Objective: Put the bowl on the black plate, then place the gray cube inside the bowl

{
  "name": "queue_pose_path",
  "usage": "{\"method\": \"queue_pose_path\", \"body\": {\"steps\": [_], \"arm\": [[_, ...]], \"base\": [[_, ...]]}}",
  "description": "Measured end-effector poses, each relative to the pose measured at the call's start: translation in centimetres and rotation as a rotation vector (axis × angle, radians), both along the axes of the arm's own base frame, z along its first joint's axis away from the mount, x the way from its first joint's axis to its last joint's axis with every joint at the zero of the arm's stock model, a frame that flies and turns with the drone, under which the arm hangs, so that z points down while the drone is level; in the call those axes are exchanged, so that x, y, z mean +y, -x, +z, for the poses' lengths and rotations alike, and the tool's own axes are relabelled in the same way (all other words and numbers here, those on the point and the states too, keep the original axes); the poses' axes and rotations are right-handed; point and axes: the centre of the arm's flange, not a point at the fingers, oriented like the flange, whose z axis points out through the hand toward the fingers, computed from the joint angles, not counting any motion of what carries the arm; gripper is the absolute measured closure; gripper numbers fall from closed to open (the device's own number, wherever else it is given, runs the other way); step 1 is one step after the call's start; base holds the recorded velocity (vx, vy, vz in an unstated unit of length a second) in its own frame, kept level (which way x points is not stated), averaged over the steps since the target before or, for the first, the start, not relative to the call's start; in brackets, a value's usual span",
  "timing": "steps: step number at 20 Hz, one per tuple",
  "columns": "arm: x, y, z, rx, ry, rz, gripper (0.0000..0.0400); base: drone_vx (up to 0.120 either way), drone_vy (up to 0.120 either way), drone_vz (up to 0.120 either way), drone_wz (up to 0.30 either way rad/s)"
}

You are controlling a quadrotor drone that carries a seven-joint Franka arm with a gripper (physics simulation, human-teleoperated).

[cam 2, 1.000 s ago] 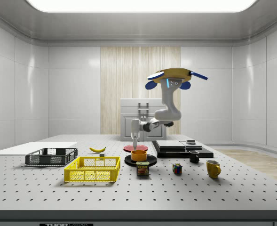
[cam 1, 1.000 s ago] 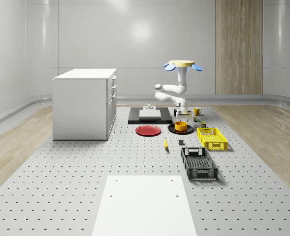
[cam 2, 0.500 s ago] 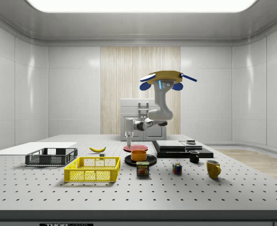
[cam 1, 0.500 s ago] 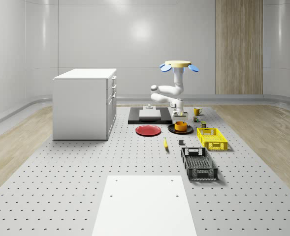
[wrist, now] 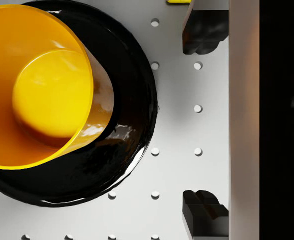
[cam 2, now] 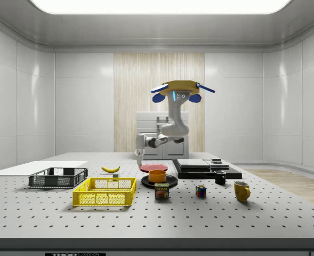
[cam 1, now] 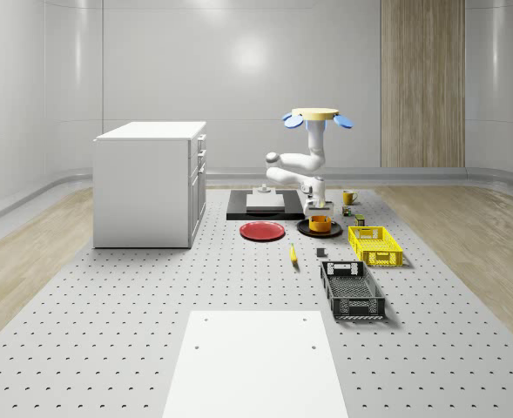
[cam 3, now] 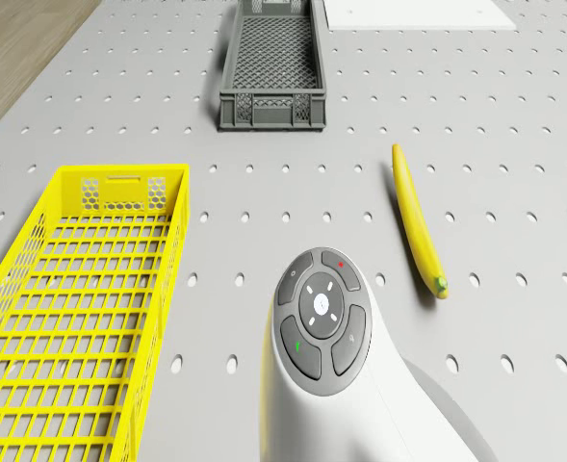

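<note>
Already, in the whole-scene view, the bowl (cam 1: 320,223) sits on the black plate (cam 1: 305,228) while my drone (cam 1: 315,116) hovers behind it. In the side view my tool (cam 2: 139,156) hangs left of the bowl. In the wrist view its fingers (wrist: 201,31) gape wide, empty; I should find the gray cube first.

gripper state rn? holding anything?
Gripper: open, holding nothing, beside the black plate; the bowl already sits on it. The drone hovers above the table.
</note>
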Motion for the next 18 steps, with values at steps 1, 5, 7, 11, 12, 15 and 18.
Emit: {"method": "queue_pose_path", "body": {"steps": [1,5,7,11,12,15,18], "arm": [[0.0,0.0,0.0,0.0,0.0,0.0,0.0],[0.0,0.0,0.0,0.0,0.0,0.0,0.0],[0.0,0.0,0.0,0.0,0.0,0.0,0.0],[0.0,0.0,0.0,0.0,0.0,0.0,0.0],[0.0,0.0,0.0,0.0,0.0,0.0,0.0],[0.0,0.0,0.0,0.0,0.0,0.0,0.0],[0.0,0.0,0.0,0.0,0.0,0.0,0.0]], "base": [[0.12,0.0,0.0,0.0],[0.12,0.0,0.0,0.0],[0.12,0.0,0.0,0.0],[0.12,0.0,0.0,0.0],[0.12,0.0,-0.04,0.0],[0.12,0.0,-0.12,0.0],[0.12,0.0,-0.12,0.0]]}}
